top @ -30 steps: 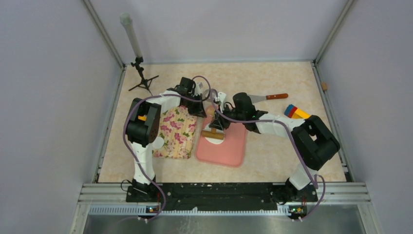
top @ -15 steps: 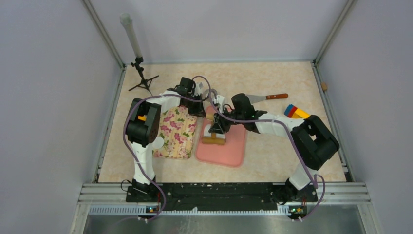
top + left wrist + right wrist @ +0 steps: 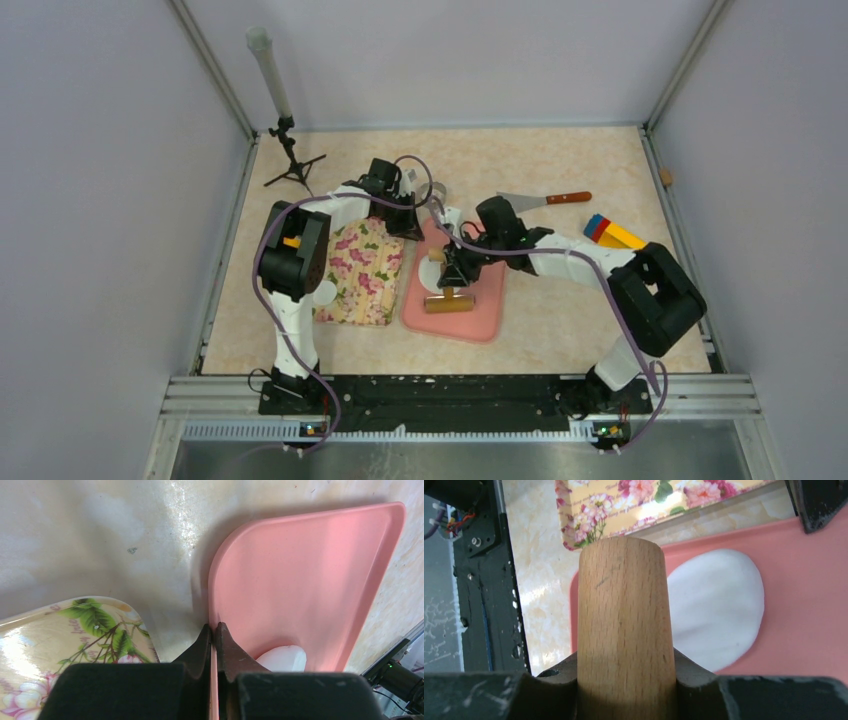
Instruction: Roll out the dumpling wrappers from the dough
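Note:
The pink board (image 3: pixel 475 310) lies mid-table, and my left gripper (image 3: pixel 405 226) is shut on its far left rim (image 3: pixel 215 630). The dough (image 3: pixel 719 605) is a flattened white oval on the board, and its edge also shows in the left wrist view (image 3: pixel 282 657). My right gripper (image 3: pixel 452 276) is shut on a wooden rolling pin (image 3: pixel 449 303) that lies crosswise on the near half of the board. In the right wrist view the rolling pin (image 3: pixel 624 620) fills the jaws, with the dough just beside it. One dumpling wrapper is in view, on the left part of the floral tray.
A floral tray (image 3: pixel 362 272) sits against the board's left side. A scraper with a wooden handle (image 3: pixel 545 200) and coloured blocks (image 3: pixel 607 230) lie at the back right. A black tripod with a white tube (image 3: pixel 290 160) stands at the back left.
My right gripper has drawn the rolling pin toward the near edge of the board, across the dough. The left gripper has stayed on the board's rim.

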Robot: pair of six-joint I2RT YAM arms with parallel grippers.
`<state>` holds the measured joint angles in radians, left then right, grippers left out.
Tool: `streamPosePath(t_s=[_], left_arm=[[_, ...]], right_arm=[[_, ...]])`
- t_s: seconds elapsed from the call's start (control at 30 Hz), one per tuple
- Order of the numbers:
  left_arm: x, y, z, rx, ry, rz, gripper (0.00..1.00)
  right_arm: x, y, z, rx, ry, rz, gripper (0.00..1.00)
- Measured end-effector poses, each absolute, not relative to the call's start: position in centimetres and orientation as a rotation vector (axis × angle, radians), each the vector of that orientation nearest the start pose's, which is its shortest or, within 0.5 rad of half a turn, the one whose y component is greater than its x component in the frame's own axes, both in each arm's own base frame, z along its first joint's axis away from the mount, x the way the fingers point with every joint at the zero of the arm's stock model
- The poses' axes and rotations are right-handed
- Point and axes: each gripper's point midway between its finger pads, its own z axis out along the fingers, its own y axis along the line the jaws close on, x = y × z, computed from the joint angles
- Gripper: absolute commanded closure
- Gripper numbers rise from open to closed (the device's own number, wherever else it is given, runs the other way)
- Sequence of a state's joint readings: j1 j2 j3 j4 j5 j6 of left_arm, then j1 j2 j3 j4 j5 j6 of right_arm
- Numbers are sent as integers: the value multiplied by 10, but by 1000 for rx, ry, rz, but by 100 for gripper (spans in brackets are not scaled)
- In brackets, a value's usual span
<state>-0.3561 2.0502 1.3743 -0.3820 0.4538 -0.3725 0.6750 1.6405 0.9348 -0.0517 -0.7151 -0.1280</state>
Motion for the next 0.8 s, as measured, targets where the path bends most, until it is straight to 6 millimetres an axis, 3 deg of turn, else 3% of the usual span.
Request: streamPosePath(t_s=[0.17,0.47,0.63,0.8], left_arm=[[387,-241,26,141,2705,-836,100],[387,-241,26,141,2703,-838,100],[387,-241,26,141,2703,-838,100],[388,-241,26,141,2703,-839,100]], right_arm=[[239,316,102,-1197,1990,1040,100],[290,326,140,-952,1954,973,100],[316,327,123,-842,1997,890,100],[315,334,115,-844,2002,884,100]])
